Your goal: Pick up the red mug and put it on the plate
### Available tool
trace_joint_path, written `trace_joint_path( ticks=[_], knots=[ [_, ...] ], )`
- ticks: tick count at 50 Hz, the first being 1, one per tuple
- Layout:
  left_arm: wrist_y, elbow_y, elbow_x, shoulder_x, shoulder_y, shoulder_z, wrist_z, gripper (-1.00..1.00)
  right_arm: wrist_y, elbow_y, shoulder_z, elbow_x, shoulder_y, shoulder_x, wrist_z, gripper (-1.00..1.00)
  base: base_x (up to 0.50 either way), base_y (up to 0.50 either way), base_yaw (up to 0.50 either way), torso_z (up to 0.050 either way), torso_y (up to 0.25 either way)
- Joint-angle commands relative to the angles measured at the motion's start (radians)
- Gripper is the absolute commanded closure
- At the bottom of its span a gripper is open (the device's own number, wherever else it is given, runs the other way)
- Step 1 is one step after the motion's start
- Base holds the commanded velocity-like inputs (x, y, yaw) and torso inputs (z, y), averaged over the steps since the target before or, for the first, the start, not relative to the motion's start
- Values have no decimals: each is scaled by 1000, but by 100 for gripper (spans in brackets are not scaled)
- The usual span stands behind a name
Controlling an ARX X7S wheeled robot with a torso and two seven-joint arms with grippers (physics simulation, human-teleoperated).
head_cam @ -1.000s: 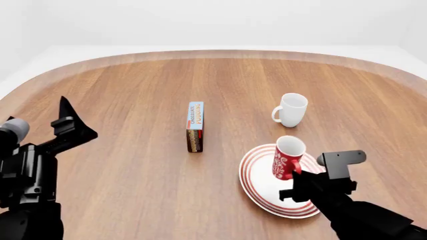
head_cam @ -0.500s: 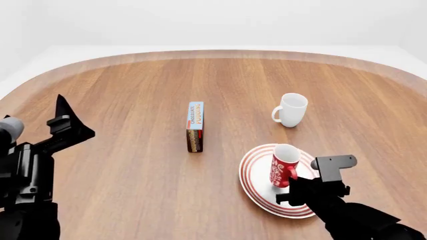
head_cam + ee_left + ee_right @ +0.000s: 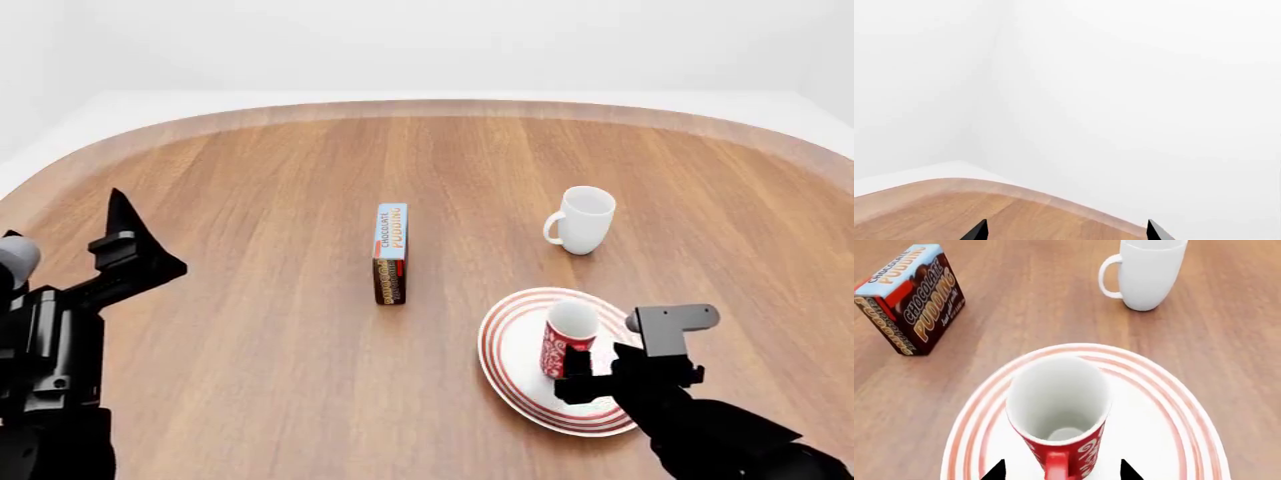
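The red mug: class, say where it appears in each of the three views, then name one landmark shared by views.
Head view: the red mug stands on the plate, lower right.
Right wrist view: low centre, on the plate.
Left wrist view: not in it.
Shared landmark: the pudding box.

The head camera looks forward and down from high above the near edge of the wooden table (image 3: 267, 330), taking in the whole top to its curved far edge.

The right wrist camera sits very close, just above the plate (image 3: 1167, 405) near the table's near right edge. It faces toward the far edge. It shares with the head view the red mug (image 3: 1061, 415), the white mug (image 3: 1144, 272) and the pudding box (image 3: 911, 297).

The left wrist camera points up and outward, showing only a curved table edge and white walls.
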Motion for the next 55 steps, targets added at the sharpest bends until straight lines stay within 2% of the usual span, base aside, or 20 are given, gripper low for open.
trace_joint_path(
  ticks=[1, 21, 25, 36, 43, 47, 48, 55],
  knots=[
    [1, 6, -8, -4, 2, -3, -4, -100, -27, -79, 5, -24, -18, 38, 34, -100, 0, 0, 0, 0, 0],
    [-2, 17, -14, -9, 0, 7, -11, -100, -191, -634, 12, -183, -118, 384, 309, -100, 0, 0, 0, 0, 0],
    [-4, 21, -20, -11, -1, 6, -13, -100, -233, -789, 27, -250, -120, 494, 395, -100, 0, 0, 0, 0, 0],
    [-7, 85, -52, -26, 19, -2, -10, -100, -338, -1054, 70, -473, -114, 701, 596, -100, 0, 0, 0, 0, 0],
    [-22, 158, -134, -59, 16, -61, -25, -100, -265, -1189, 134, -527, -48, 784, 699, -100, 0, 0, 0, 0, 0],
    [31, 223, -121, -68, 66, -92, 15, -100, -181, -1277, 176, -575, -7, 785, 793, -100, 0, 0, 0, 0, 0],
    [44, 250, -128, -71, 75, -112, 14, -100, -118, -1316, 197, -585, 13, 785, 830, -100, 0, 0, 0, 0, 0],
    [73, 336, -205, -92, 125, -205, -4, -100, -29, -1405, 235, -607, 49, 785, 879, -100, 0, 0, 0, 0, 0]
  ],
)
